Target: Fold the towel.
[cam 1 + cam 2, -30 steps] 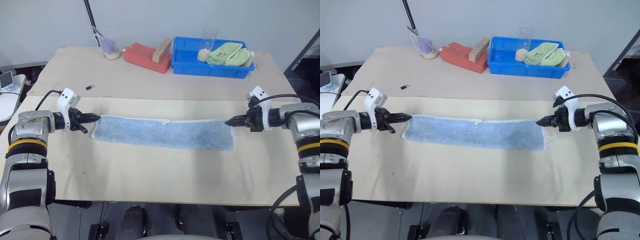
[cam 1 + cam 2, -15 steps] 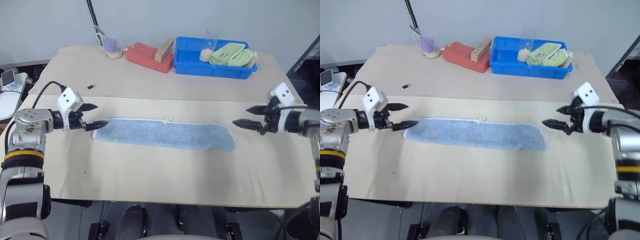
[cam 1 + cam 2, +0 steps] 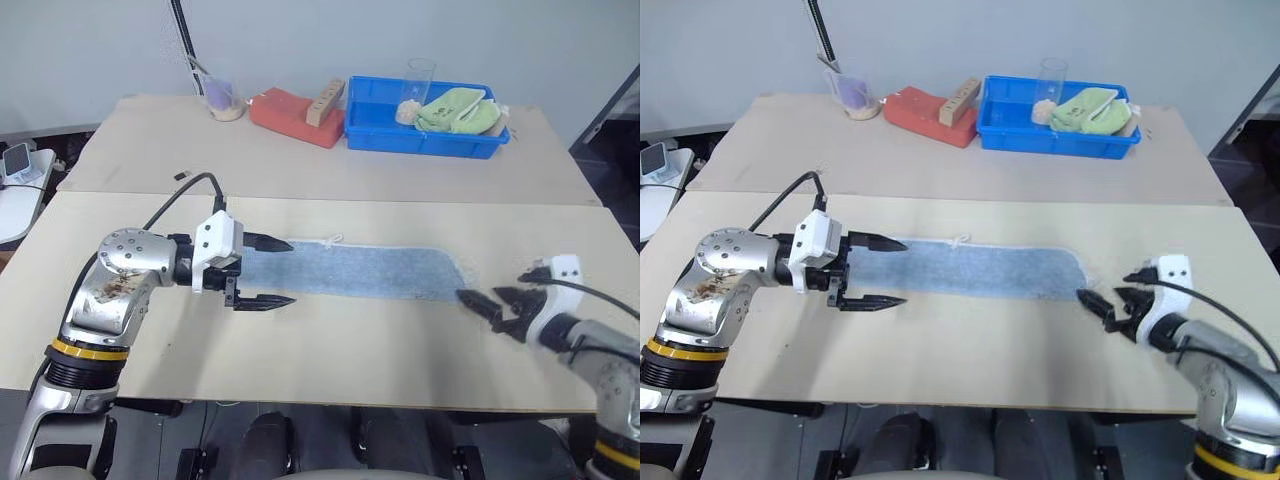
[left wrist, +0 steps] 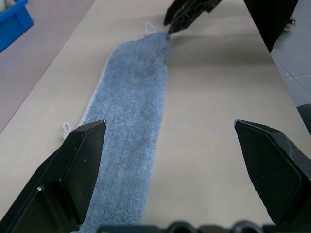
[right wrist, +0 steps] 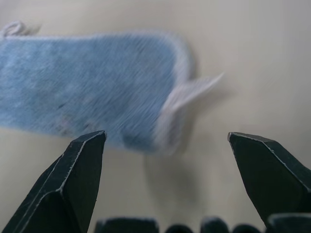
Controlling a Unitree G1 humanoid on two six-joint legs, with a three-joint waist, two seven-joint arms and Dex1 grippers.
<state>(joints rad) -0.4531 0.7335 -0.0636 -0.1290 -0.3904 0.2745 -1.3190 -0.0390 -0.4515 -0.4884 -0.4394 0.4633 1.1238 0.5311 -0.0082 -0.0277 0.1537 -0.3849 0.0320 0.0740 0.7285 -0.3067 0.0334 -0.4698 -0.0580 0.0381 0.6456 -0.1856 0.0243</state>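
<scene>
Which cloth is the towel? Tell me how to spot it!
Look at the near half of the big beige table. The towel lies flat there as a long, light blue strip. The other cloth, a green cloth, sits far back in the blue bin.

My arms: silver-grey metal shells w/ yellow bands near the elbows. White wrist blocks, black cable looping to each. Left claw (image 3: 262, 271) & right claw (image 3: 493, 303): two black pointed fingers apiece.
</scene>
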